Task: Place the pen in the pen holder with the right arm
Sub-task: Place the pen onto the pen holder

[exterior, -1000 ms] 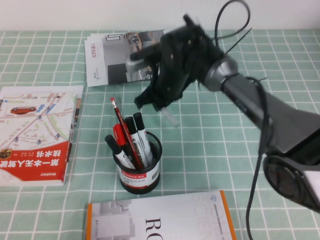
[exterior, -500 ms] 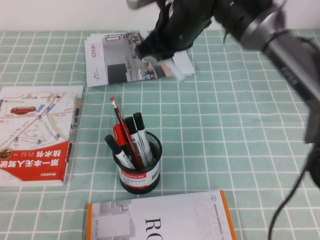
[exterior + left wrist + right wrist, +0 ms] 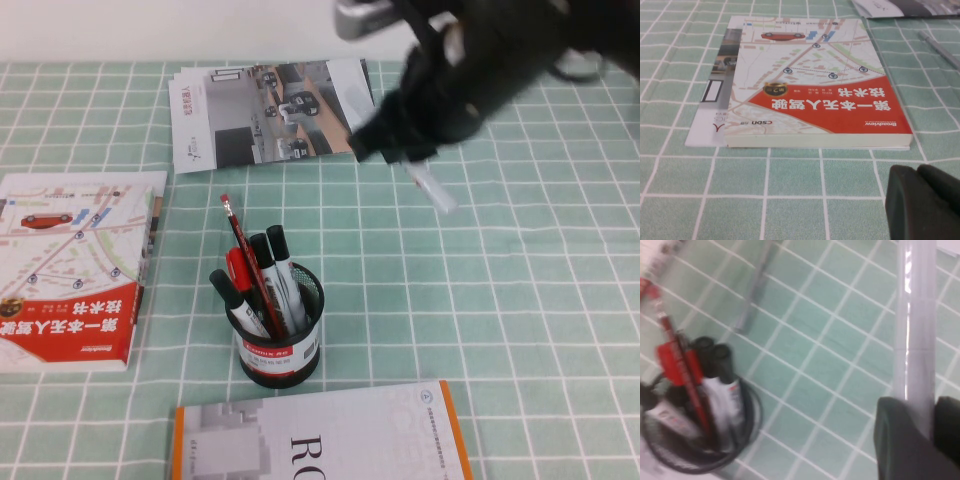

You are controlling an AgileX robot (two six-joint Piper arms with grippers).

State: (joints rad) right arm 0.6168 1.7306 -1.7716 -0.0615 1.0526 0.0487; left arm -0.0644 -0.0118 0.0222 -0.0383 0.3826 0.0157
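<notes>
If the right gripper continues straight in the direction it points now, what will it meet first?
Probably the bare checked tablecloth. The right gripper, shut on the pen, points down and right, away from the pen holder. Depth is unclear.

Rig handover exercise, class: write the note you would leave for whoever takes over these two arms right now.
Right gripper: raised over the far side of the green checked tablecloth, shut on the thick white marker pen, which sticks out below the fingers.
Left gripper: parked low beside the red-and-white map-cover book, holding nothing; fingers look together.
Round black wire-mesh pen holder: upright, nearer the robot, already holding black-capped markers and a red pencil.
Done: pen picked up.
Left: carry it over the holder, drop it in.
</notes>
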